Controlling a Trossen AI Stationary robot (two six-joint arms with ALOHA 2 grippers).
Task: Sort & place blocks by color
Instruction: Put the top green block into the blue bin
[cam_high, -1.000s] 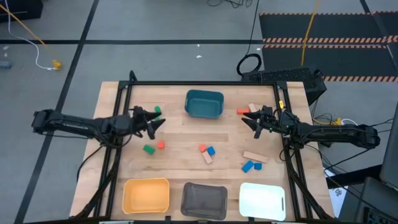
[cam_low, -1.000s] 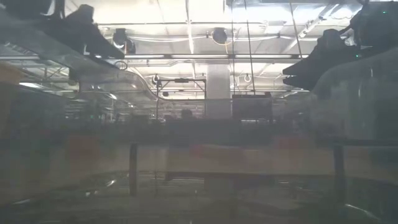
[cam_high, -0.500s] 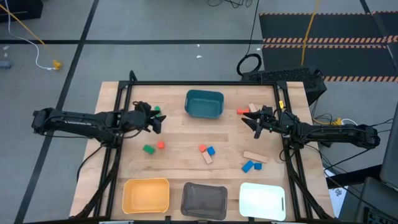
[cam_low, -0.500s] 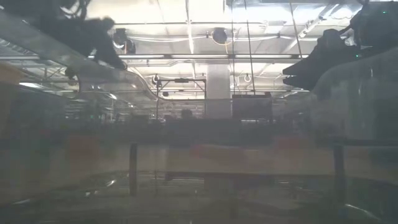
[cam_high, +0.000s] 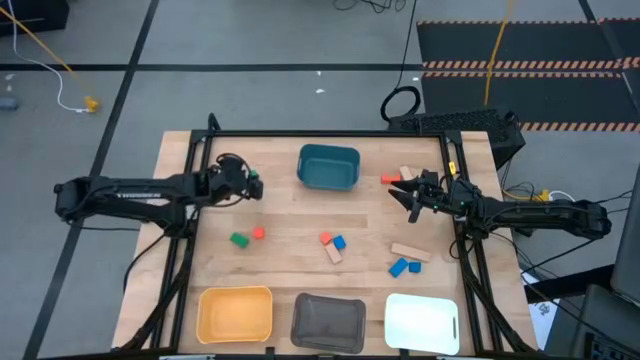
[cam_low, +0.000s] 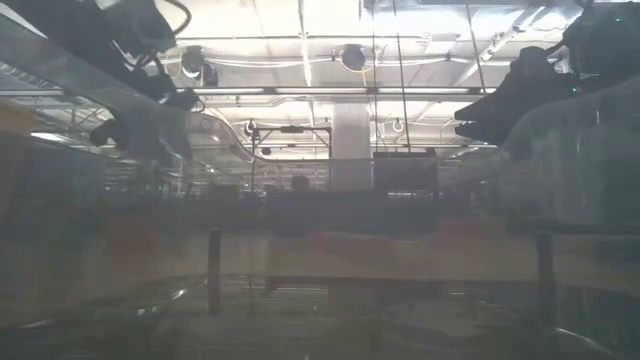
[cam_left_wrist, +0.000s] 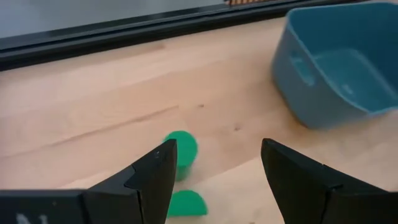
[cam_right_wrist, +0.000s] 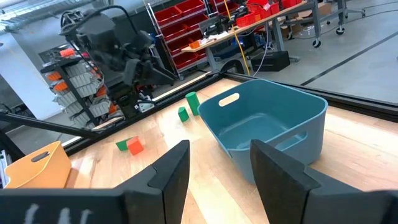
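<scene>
Sorting had barely begun: all four trays, teal tray (cam_high: 329, 167) included, lay empty; blocks (cam_high: 333, 242) scattered beside it; both grippers, left gripper (cam_left_wrist: 214, 163) and right gripper (cam_right_wrist: 219, 163), spread apart, empty.

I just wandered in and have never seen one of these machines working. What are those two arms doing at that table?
They are sorting small coloured blocks into trays. The left gripper is open and closing in on two green pieces lying beside the teal tray at the back of the table. It has not taken hold yet. The right gripper hovers open and empty on the other side of that tray. Red, blue, green and tan blocks lie scattered mid-table, and the yellow tray, grey tray and white tray in front look empty.
</scene>
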